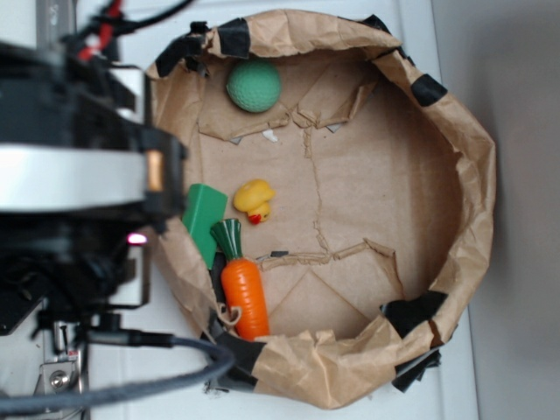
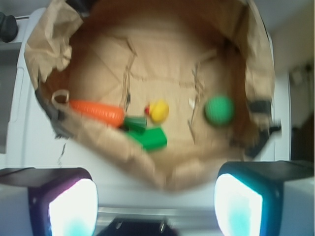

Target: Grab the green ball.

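- Four small things lie inside a crumpled brown paper nest (image 1: 464,175) patched with black tape, which sits on a white bench (image 1: 420,26).
- Two pads of the end effector (image 2: 155,209) fill the bottom corners of the wrist view, spread wide apart with nothing between them; it hangs outside the nest, over the bench near the closest paper wall.
- Ahead of the end effector and off towards its right-hand pad in the wrist view sits the green ball (image 1: 254,85), alone on the paper floor near the nest's wall, well apart from the pads.
- Straight ahead, about midway between the pads' lines, lies the yellow duck (image 1: 254,200), its red beak showing.
- Just nearer to the end effector than the duck rests the green block (image 1: 203,219), close against the near paper wall.
- Ahead and towards the left-hand pad lies the orange carrot (image 1: 245,297), its green top (image 1: 228,236) pointing at the block and duck, a small cord loop (image 2: 60,96) at its other end.
- Wrist picture is blurred, so finer surface detail of the things cannot be told there.
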Controlling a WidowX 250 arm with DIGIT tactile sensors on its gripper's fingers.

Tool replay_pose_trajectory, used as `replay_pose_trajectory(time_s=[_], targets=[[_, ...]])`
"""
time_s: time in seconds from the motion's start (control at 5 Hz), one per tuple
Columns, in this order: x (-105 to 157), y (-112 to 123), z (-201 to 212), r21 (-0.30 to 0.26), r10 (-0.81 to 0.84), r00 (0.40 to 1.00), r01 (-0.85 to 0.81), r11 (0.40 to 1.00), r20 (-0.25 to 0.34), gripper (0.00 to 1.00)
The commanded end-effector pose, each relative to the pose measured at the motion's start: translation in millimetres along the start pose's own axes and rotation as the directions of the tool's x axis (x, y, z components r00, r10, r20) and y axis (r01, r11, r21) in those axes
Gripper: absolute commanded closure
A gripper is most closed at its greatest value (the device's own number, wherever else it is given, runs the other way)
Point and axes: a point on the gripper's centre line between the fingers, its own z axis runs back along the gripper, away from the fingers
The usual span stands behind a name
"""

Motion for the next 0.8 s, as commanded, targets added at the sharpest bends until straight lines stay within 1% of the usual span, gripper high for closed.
replay_pose_trajectory(time_s=[0.0,0.4,0.6], targets=[[24.5,14.8,-32.5,-0.009,-0.167,0.985,0.167,0.986,0.037,0.00],[24.5,14.8,-32.5,-0.009,-0.167,0.985,0.167,0.986,0.037,0.00],[27.6,26.3,-55.2,0.029,-0.270,0.962,0.271,0.962,-0.027,0.00]])
